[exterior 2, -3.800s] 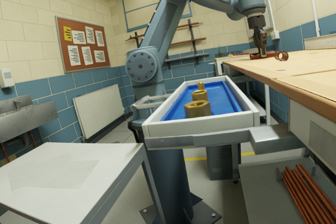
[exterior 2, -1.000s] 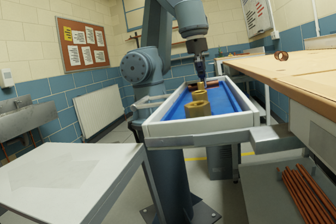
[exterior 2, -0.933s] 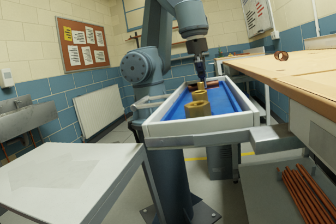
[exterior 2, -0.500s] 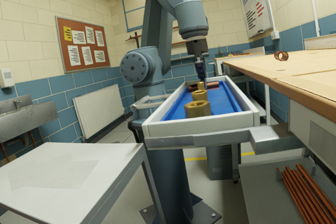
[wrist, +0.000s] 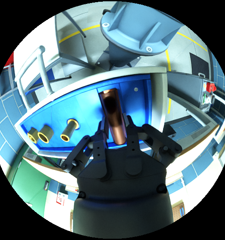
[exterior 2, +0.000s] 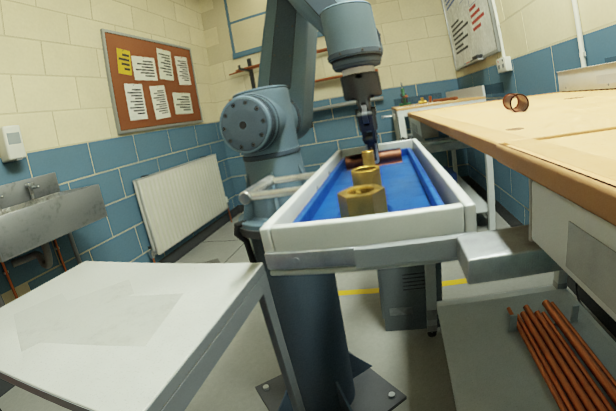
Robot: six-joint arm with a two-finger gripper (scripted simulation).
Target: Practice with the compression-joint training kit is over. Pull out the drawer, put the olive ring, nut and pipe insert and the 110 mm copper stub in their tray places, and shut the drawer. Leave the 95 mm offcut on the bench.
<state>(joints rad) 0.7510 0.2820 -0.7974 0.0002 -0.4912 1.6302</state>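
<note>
The copper stub (wrist: pixel 114 116) lies lengthwise in its slot at the far end of the blue tray (exterior 2: pixel 385 184), and I still have it gripped in my gripper (wrist: pixel 115 125), which reaches down into the pulled-out drawer (exterior 2: pixel 370 209). In the side camera the stub (exterior 2: pixel 385 155) shows behind the brass parts. The nut (exterior 2: pixel 362 200), the olive ring (exterior 2: pixel 365 175) and the pipe insert (exterior 2: pixel 368 157) stand in a row along the tray. The short copper offcut (exterior 2: pixel 515 102) lies on the wooden bench.
The drawer's white front and handle bar (exterior 2: pixel 360 255) jut out from the bench (exterior 2: pixel 550 139) toward my base. A white table (exterior 2: pixel 115 329) stands low to the left. Several copper pipes (exterior 2: pixel 565 349) lie on a shelf under the bench.
</note>
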